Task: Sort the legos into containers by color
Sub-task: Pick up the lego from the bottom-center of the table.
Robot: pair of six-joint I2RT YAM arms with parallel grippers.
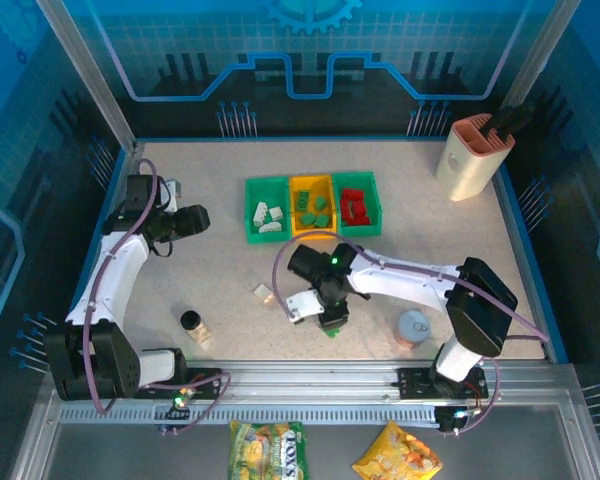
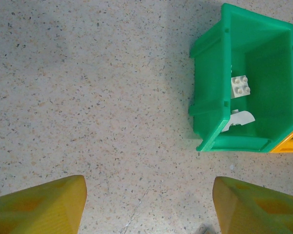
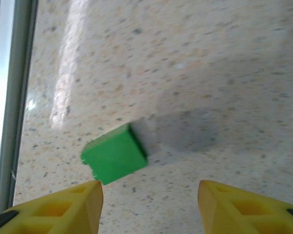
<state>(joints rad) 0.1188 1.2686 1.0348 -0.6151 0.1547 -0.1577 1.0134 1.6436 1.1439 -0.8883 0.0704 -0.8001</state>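
Poised w/ R gripper (image 3: pixel 149 195) spread over green brick (image 3: pixel 115 155), prob. to pinch it for yellow bin (image 1: pixel 311 179); parked w/ L gripper (image 2: pixel 149 195) spread.

Bright, even light; glare streaks the table (image 3: pixel 63 73), and the green lego (image 3: pixel 115 153) is blurred.

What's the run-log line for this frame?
left gripper open, empty, near left green bin | right gripper open, low over green lego | not yet grasped
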